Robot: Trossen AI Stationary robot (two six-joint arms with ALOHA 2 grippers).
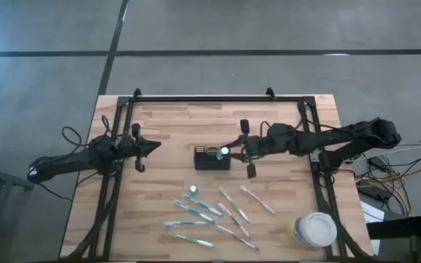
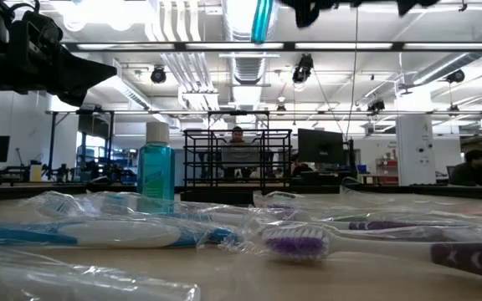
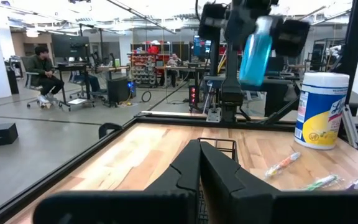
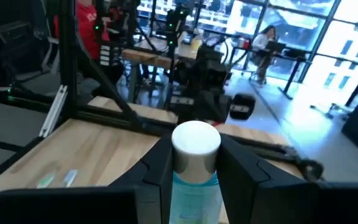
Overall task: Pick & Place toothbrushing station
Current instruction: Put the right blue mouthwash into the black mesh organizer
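The black wire-mesh caddy (image 1: 212,158) stands mid-table. Just above it hangs a small blue tube with a white cap (image 1: 224,152), with my right gripper (image 1: 230,152) shut on it; the left wrist view shows that tube (image 3: 255,53) high over the caddy (image 3: 219,146). A second blue, white-capped tube (image 2: 156,167) stands upright on its base on the table, in front of the caddy. Several wrapped toothbrushes (image 1: 210,212) lie flat toward the near edge. My left gripper (image 1: 148,146) waits shut at the left, touching nothing. My right gripper pinches the tube's blue body just under the white cap (image 4: 194,183) between its two fingers (image 4: 157,168). The fingers come in level from the table's right side. The tube is lifted clear above the caddy, cap up and slightly tilted, its lower end hanging below the fingers.
A large canister of wipes with a white lid (image 1: 316,229) stands at the near right corner. A black frame rail (image 1: 203,97) runs along the table's far edge and sides. People sit at desks in the room beyond the table.
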